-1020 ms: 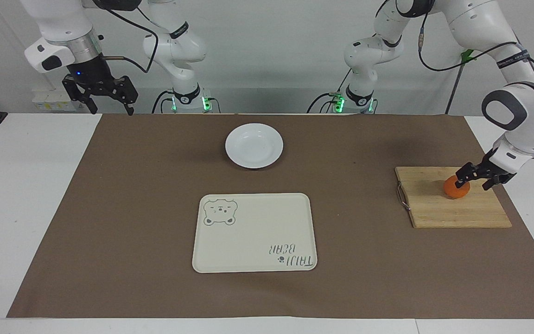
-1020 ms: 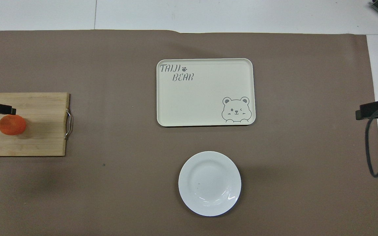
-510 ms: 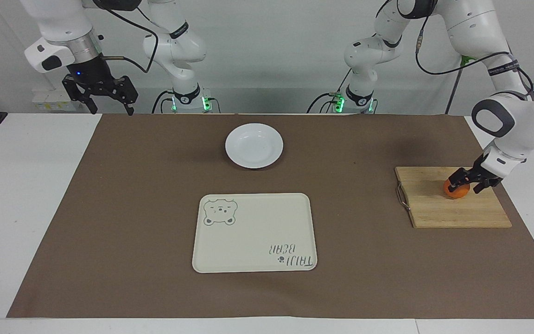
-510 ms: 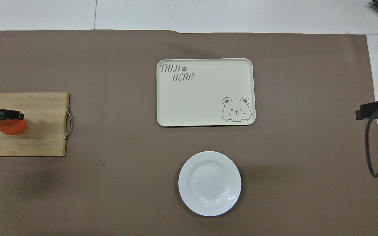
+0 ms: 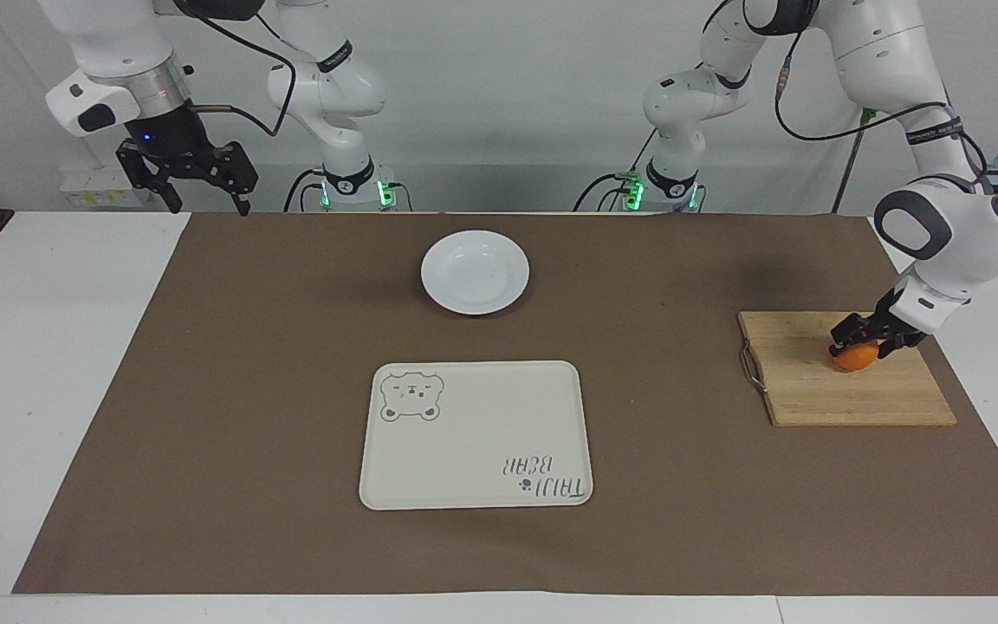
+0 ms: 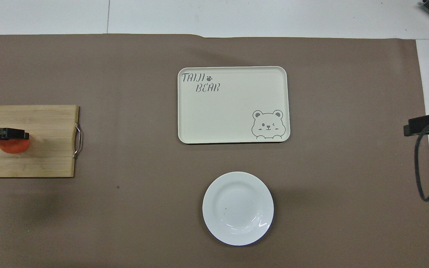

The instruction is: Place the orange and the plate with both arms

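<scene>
Across the whole table lies a brown mat [image 5: 681, 520], and everything for the job sits on it with plenty of bare room between things. At the middle, farther from the robots, is the cream tray [image 5: 482, 425] with the bear drawing; nothing lies in it. Toward the left arm's end of the table is a wooden cutting board [image 5: 811, 390], its metal handle facing the tray. The white plate [image 5: 475, 272] rests nearer to the robots than the tray, apart from it and bare.

The orange [image 5: 856, 357] sits on the board, near its middle. The left gripper [image 5: 865, 338] is down at it, low over the board and set about the fruit. Whether it has closed on the orange cannot be told from either view.

The step in hand looks like the pick-up of the orange. The next move would call for a firm hold, a straight lift off the board, then a carry over open mat toward the middle. A round fruit may roll if it is nudged rather than gripped.

The right gripper [image 5: 209, 204] waits, spread wide, raised over the mat's edge at the right arm's end. Its path to the plate is unobstructed.
</scene>
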Available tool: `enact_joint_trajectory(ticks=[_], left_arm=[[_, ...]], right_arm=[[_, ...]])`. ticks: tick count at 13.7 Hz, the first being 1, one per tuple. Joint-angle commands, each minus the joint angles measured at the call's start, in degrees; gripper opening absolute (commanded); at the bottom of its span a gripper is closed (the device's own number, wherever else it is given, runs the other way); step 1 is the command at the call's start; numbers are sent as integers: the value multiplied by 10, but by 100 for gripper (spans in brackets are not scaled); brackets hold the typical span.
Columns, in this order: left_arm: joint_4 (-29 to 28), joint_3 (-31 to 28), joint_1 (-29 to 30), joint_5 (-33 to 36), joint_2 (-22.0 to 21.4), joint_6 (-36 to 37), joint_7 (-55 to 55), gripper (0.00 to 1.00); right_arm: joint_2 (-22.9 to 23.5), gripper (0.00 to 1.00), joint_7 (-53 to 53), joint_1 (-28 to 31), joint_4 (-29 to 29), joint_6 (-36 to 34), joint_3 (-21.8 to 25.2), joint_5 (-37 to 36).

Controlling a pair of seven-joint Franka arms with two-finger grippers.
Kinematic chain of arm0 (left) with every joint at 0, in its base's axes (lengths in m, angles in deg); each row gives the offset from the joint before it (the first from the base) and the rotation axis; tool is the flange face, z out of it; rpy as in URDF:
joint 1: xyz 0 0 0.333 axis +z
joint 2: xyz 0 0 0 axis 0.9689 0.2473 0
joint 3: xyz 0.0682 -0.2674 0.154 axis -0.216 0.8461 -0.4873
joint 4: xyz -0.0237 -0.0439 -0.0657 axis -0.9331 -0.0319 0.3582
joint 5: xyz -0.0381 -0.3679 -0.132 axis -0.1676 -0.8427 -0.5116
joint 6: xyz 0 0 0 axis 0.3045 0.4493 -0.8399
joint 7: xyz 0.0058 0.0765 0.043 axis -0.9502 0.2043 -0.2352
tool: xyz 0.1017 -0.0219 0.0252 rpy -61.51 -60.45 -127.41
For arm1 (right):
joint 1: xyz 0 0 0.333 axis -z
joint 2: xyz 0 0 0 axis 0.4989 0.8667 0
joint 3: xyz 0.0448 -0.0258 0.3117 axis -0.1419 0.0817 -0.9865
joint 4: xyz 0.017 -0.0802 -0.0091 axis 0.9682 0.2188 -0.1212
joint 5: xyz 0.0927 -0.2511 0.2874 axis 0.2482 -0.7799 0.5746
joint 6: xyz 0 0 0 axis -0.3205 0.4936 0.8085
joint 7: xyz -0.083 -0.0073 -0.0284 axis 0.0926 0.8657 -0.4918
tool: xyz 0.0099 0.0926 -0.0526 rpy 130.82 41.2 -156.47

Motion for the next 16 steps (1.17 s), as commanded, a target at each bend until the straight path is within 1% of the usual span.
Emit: enact_joint_trajectory(ticks=[1,4,5,6,7,8,9,10,11,13,16], left_arm=[[-27,4,12,-14,-21,-7,-13,100],[-27,5,12,-14,-24,-7,-10,100],[-28,5,12,-14,-23,-9,-10,95],[-28,5,11,-14,-23,-14,-10,80],[-27,5,6,-14,-23,-14,-11,56],[-27,5,2,-14,-22,-10,-10,31],[-26,5,2,-14,-23,-6,-11,9],[-23,5,2,-14,-24,-6,-16,0],[-19,5,2,-14,-24,-6,-17,0],[-18,8,-2,-13,-40,-6,-17,0],[-18,8,-53,-13,-80,5,-10,0]], right_arm=[[-12,100,7,5,13,-2,-1,11],[-12,100,7,5,13,-2,-1,10],[-12,100,7,5,13,-2,-1,10],[-12,100,7,5,13,-2,-1,11],[-12,100,7,5,13,-2,-1,11],[-12,100,7,5,13,-2,-1,10],[-12,100,7,5,13,-2,-1,10],[-13,100,7,5,13,-2,-1,11],[-12,100,6,5,13,-2,-1,10],[-12,100,7,5,13,-2,-1,10],[-12,100,7,5,13,-2,-1,10]])
